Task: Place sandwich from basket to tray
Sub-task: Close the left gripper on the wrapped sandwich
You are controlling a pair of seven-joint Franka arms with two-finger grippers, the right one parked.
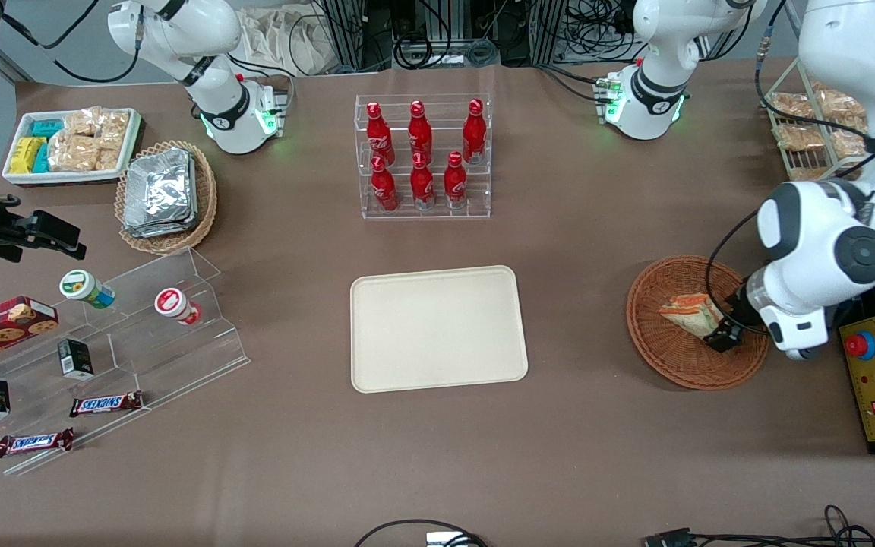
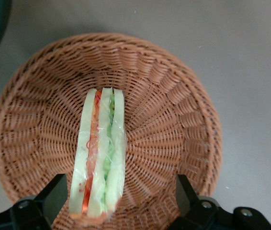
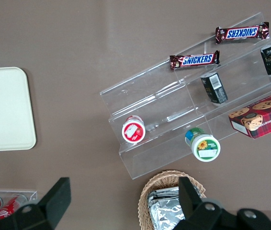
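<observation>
Your table (image 1: 597,251) carries, largest first, the cream tray (image 1: 438,328) at its middle, bare of any load, with a clear rack of 6 red bottles (image 1: 424,156) farther from the front camera than the tray. The reddish-brown basket (image 1: 692,323) sits well apart from the tray, toward the working arm's end of the table. Inside it you see the sandwich (image 2: 99,153) lying on the woven floor, its orange and green filling edge up. Your gripper (image 1: 724,334) hangs low over the basket, its 2 fingers (image 2: 54,194) spread wide, 1 on each side of the sandwich's near end; the sandwich rests nearer one finger, and no contact is visible.
</observation>
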